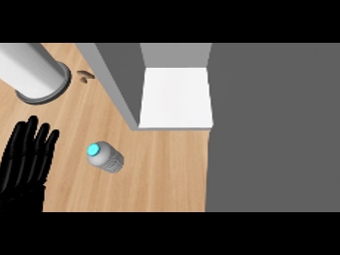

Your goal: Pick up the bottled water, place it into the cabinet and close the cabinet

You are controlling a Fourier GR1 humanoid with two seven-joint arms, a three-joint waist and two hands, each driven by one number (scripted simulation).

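Observation:
The bottled water [104,157] stands on the wooden counter [165,169], a small grey bottle with a bright cyan cap. Above and right of it is the cabinet [176,97], open, with a white shelf inside and a grey side wall on its left. A large grey door panel [283,129] fills the right of the head view. My left hand [25,159] rests open at the lower left, fingers straight and pointing up, a short way left of the bottle and not touching it. My right hand does not show.
A big white cylinder with a grey base [33,74] stands at the upper left. A small brown item [85,76] lies beside it near the cabinet wall.

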